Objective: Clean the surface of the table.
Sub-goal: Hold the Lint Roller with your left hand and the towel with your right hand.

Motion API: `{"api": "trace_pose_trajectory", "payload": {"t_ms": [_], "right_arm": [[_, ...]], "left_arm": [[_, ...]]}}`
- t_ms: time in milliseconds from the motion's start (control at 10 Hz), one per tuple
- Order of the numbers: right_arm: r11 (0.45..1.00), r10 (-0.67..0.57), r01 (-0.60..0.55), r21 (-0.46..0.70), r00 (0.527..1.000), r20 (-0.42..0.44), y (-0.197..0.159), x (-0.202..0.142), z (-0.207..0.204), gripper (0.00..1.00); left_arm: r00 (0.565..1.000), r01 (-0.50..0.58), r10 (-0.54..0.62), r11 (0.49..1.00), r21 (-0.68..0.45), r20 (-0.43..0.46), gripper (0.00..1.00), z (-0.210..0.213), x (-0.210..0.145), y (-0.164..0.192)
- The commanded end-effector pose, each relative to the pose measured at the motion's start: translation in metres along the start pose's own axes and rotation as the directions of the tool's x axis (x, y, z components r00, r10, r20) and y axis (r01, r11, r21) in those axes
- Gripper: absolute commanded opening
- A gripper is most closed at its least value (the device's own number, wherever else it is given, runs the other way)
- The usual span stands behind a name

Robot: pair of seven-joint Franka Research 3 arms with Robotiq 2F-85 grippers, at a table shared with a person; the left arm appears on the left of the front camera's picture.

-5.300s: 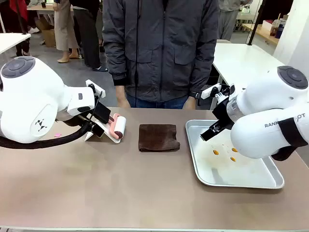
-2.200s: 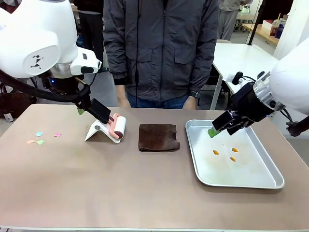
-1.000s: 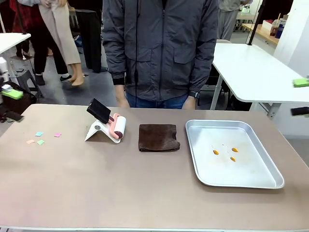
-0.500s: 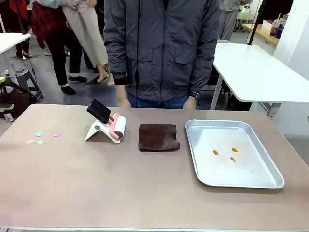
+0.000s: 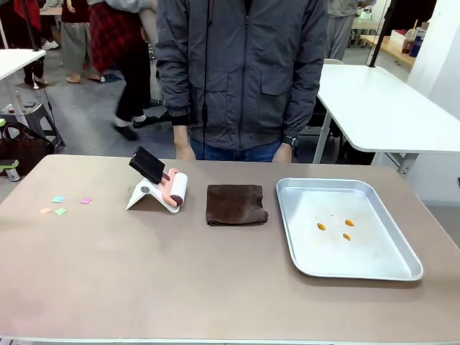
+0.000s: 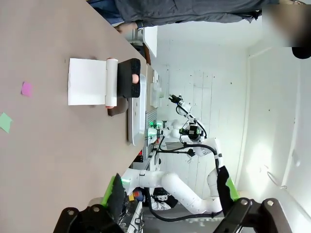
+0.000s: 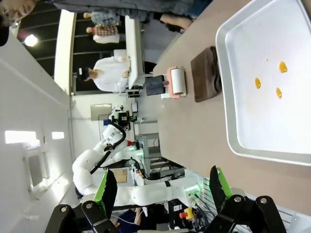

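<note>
Tan matte table (image 5: 187, 280) bears small coloured paper scraps (image 5: 59, 205) at mid-left, so I judge nothing cleaned; left gripper (image 6: 171, 190) and right gripper (image 7: 163, 187) stand fingers apart, empty.

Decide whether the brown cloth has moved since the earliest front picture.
No. The cloth lies just where it did, keeping the same gap from the tray on the table.

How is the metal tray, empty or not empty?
Not empty: the metal tray holds three small orange bits near its middle.
</note>
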State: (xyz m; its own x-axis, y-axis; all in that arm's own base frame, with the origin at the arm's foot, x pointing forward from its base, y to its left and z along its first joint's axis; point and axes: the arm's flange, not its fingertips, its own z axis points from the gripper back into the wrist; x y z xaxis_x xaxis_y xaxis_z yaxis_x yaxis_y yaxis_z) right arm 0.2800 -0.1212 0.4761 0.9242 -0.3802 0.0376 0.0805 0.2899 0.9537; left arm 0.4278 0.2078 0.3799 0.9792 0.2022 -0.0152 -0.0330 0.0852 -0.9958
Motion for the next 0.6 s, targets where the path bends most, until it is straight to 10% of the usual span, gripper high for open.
{"api": "trace_pose_trajectory", "payload": {"t_ms": [0,500], "right_arm": [[1.0,0.0,0.0,0.026,1.0,0.008,0.0053,0.0012,0.001,1.0],[1.0,0.0,0.0,0.026,1.0,0.008,0.0053,0.0012,0.001,1.0]], "left_arm": [[1.0,0.006,-0.006,1.0,-0.018,0.0,1.0,0.0029,0.0029,-0.0028],[1.0,0.006,-0.006,1.0,-0.018,0.0,1.0,0.0029,0.0029,-0.0028]]}}
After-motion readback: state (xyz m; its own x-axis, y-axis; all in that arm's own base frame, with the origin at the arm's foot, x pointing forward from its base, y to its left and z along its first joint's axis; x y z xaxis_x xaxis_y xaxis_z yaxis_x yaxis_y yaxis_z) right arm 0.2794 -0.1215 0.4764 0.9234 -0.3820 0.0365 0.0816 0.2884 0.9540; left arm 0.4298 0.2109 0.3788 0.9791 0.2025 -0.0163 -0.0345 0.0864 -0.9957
